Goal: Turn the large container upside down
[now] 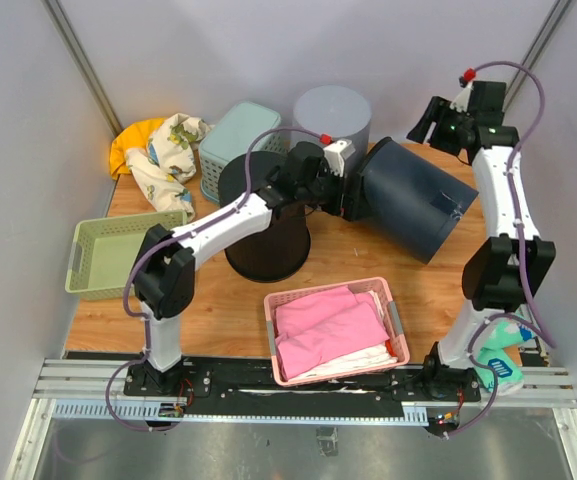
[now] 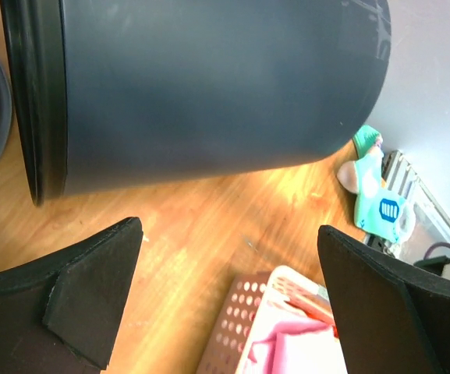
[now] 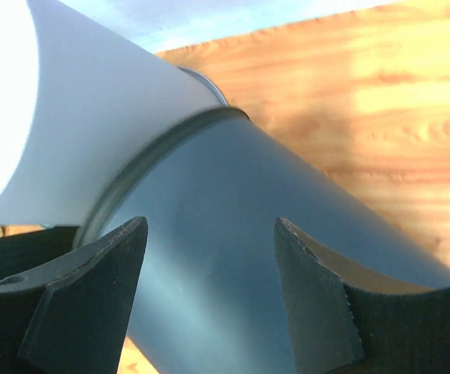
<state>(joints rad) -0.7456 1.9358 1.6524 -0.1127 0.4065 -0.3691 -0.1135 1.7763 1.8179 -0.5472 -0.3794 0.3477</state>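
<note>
The large dark blue container (image 1: 413, 200) lies on its side on the wooden table, its rim toward the left and its base toward the right. In the left wrist view it (image 2: 209, 86) fills the top of the frame. My left gripper (image 1: 346, 195) is open next to its rim, with nothing between the jaws (image 2: 228, 226). My right gripper (image 1: 423, 128) is open and hovers above the container's far side. In the right wrist view the container's wall (image 3: 232, 257) shows between the spread fingers of that gripper (image 3: 209, 226), apart from them.
A black bin (image 1: 265, 232) stands upside down under my left arm. A grey bin (image 1: 332, 116) and a teal basket (image 1: 236, 140) stand at the back. A pink basket of clothes (image 1: 334, 330) is in front, a green basket (image 1: 108, 255) at left, and a teal bottle (image 1: 498, 362) at right.
</note>
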